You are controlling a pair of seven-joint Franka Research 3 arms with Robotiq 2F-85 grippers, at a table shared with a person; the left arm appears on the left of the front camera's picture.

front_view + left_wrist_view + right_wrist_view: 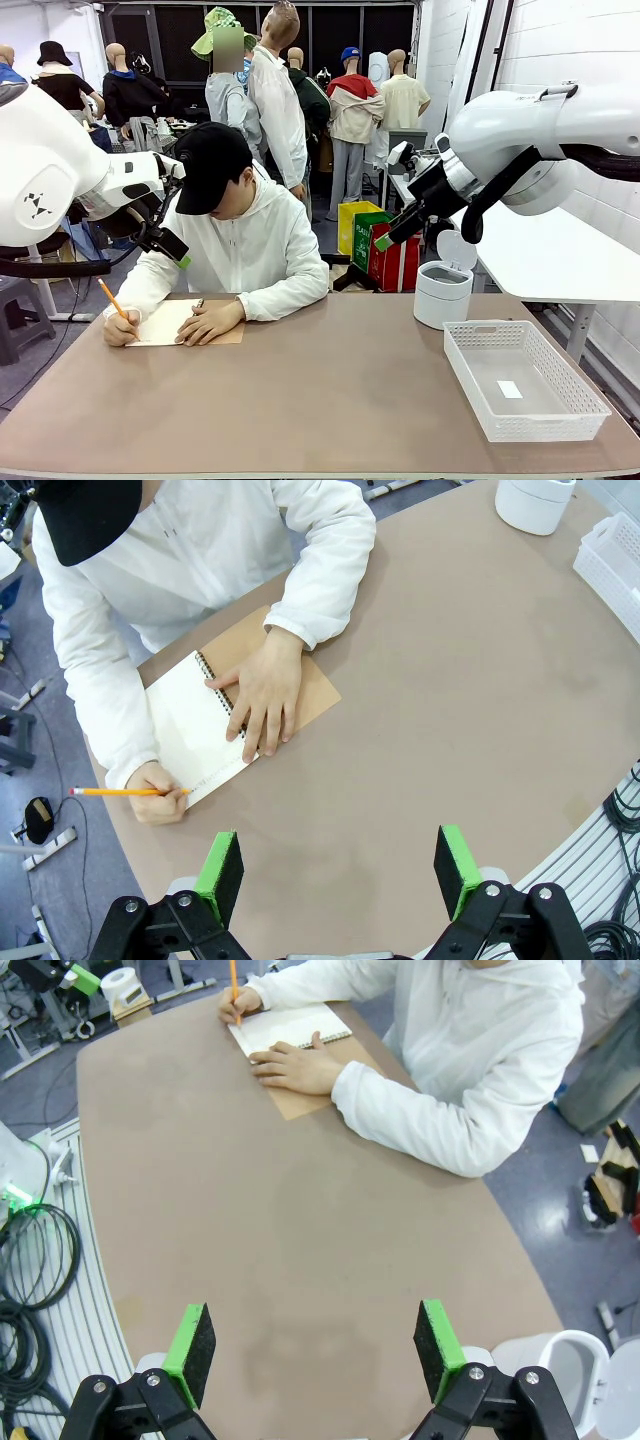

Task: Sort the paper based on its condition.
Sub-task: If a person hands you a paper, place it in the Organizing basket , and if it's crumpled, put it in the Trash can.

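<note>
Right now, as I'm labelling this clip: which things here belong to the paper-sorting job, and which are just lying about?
Likely for the job:
- white mesh basket
- white bin, lid up
- left gripper and right gripper, both open
- spiral notebook the person writes in, perhaps the source of sheets

Just about:
- pencil in the person's hand
- red bag behind the table

I see the notebook (165, 322) at the table's (330, 400) far left edge, a person's hand (208, 324) on it; bin (443, 293) far right, basket (472, 385) before it.
</note>
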